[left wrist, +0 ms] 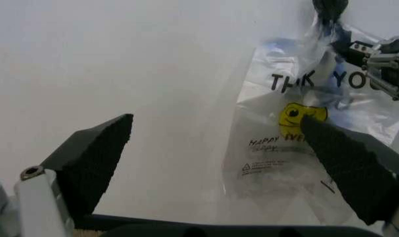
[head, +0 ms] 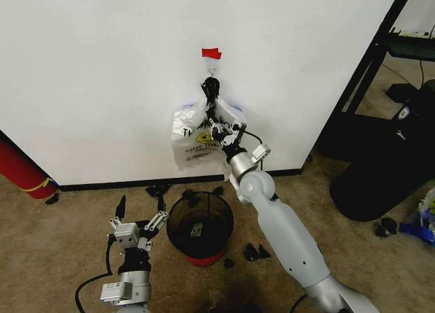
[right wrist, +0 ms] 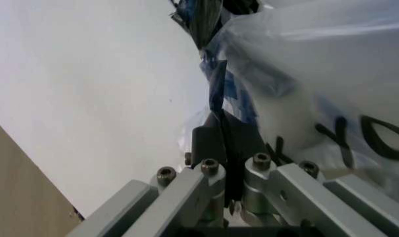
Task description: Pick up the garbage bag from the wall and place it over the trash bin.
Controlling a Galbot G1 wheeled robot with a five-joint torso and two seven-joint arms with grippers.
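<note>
The garbage bag point(head: 192, 133), thin whitish plastic with a yellow smiley and dark lettering, hangs on the white wall point(head: 102, 68) below a small hook point(head: 212, 72) and a strip of red tape point(head: 211, 53). My right gripper point(head: 210, 118) reaches up to the bag's gathered top just under the hook. In the right wrist view its fingers point(right wrist: 220, 113) are pressed together with the bag's plastic point(right wrist: 317, 64) pinched between them. The black wire-mesh trash bin point(head: 219, 211) with a red base stands on the carpet below the bag. My left gripper point(head: 141, 206) stands open, low and left of the bin, with the bag point(left wrist: 285, 148) ahead of it.
A big red cylinder point(head: 19, 167) leans at the far left by the black baseboard point(head: 102, 185). A large black bin point(head: 380, 170) and a black shelf frame point(head: 374, 51) stand at the right. Small dark scraps point(head: 255, 252) lie on the carpet around the trash bin.
</note>
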